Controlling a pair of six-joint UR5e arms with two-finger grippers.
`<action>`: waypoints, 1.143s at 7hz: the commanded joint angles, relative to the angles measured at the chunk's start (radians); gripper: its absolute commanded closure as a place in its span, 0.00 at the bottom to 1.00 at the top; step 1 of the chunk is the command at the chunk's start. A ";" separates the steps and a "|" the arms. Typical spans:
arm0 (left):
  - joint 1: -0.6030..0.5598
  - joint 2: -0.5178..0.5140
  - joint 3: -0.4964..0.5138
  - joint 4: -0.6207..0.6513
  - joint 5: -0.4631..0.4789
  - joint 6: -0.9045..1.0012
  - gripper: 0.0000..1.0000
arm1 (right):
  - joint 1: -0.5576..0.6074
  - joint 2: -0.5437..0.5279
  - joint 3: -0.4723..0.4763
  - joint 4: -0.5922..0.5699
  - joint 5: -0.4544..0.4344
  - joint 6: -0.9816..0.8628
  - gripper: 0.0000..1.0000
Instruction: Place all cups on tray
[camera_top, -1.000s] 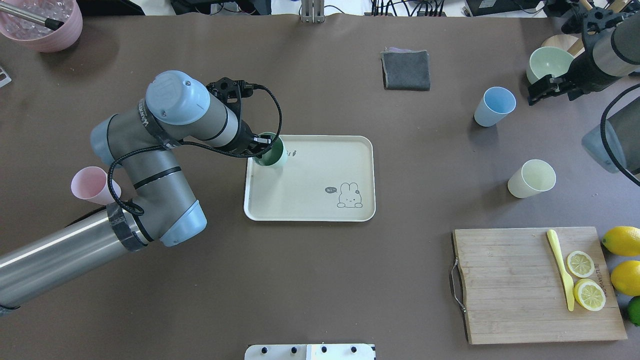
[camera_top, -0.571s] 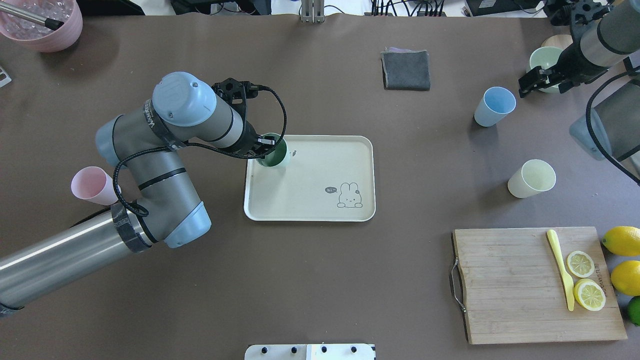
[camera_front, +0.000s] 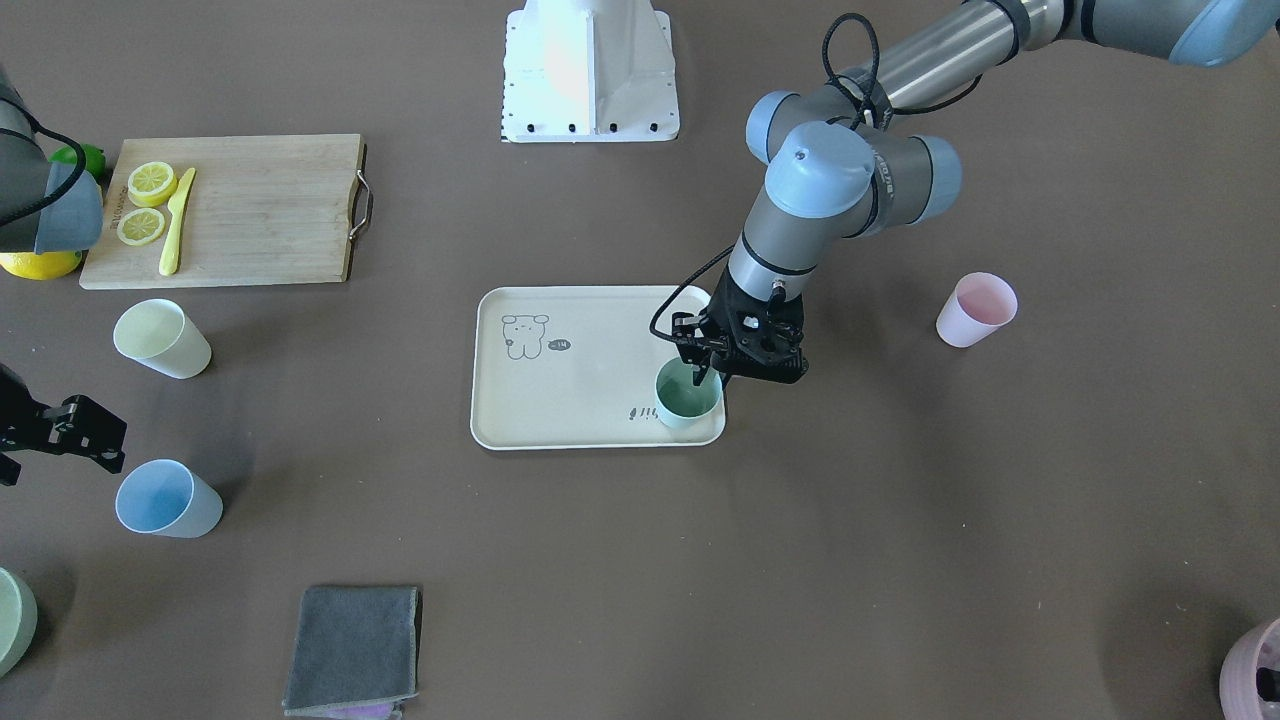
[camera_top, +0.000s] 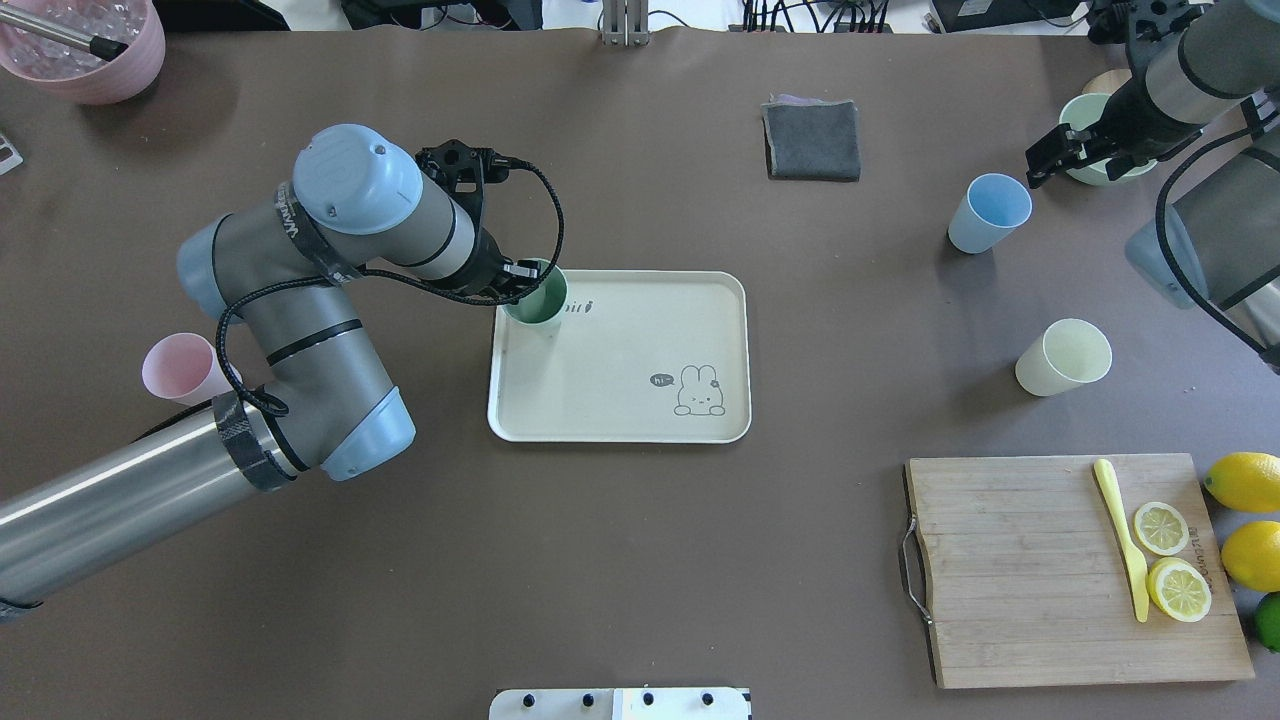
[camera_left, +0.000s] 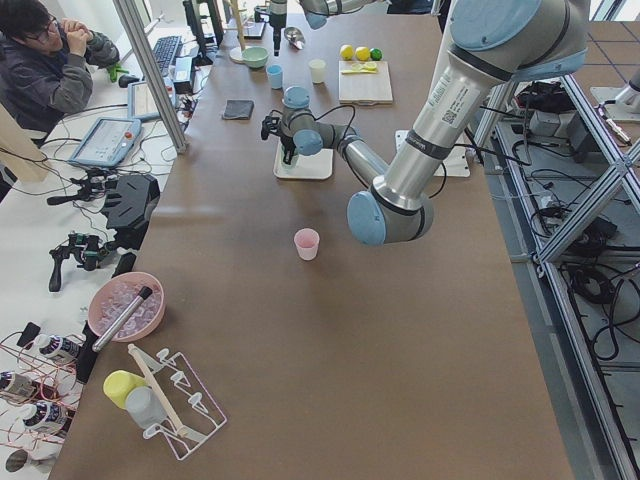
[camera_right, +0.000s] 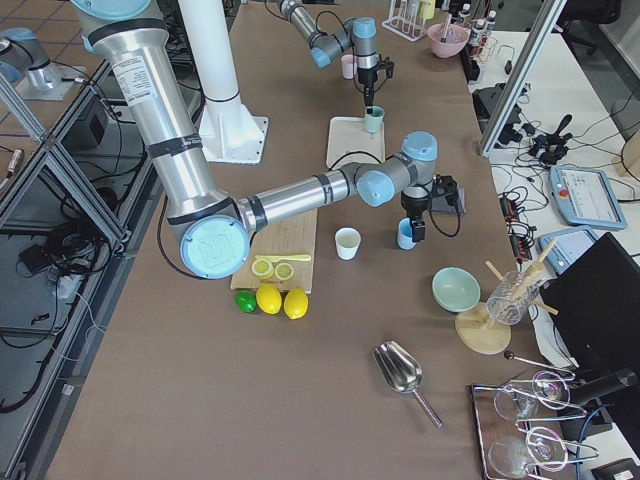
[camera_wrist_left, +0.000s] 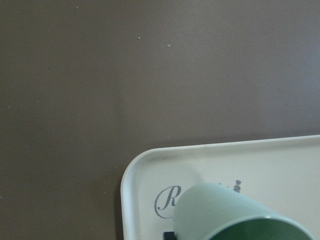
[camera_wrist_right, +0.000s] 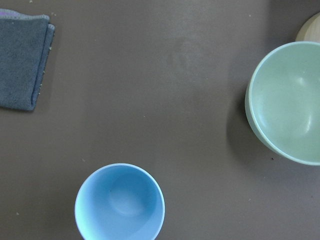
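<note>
The mint green cup (camera_top: 537, 296) is at the far left corner of the cream tray (camera_top: 620, 360), over the "Rabbit" script. My left gripper (camera_top: 520, 282) is opening at its rim, one finger inside; it also shows in the front view (camera_front: 712, 368) and the cup fills the bottom of the left wrist view (camera_wrist_left: 235, 215). The pink cup (camera_top: 180, 368) stands left of the tray behind my left arm. The blue cup (camera_top: 990, 212) and yellow cup (camera_top: 1065, 357) stand at the right. My right gripper (camera_top: 1052, 165) is open, just right of and beyond the blue cup (camera_wrist_right: 120, 205).
A pale green bowl (camera_wrist_right: 290, 100) sits close to my right gripper. A grey cloth (camera_top: 812, 140) lies at the far middle. A wooden cutting board (camera_top: 1030, 570) with lemon slices and a yellow knife is at the near right, lemons (camera_top: 1245, 480) beside it. A pink bowl (camera_top: 85, 50) stands far left.
My left gripper has carried the mint green cup a little farther into the tray's far left corner. My right gripper has moved left and away, closer to the blue cup.
</note>
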 joint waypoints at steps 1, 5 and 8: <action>-0.016 -0.002 -0.027 0.002 -0.003 0.003 0.02 | -0.002 0.020 -0.033 0.001 0.002 0.002 0.01; -0.116 0.034 -0.064 0.005 -0.076 0.105 0.02 | -0.060 0.062 -0.152 0.086 -0.014 0.022 0.12; -0.142 0.043 -0.064 0.008 -0.087 0.130 0.02 | -0.094 0.034 -0.194 0.192 -0.055 0.122 0.74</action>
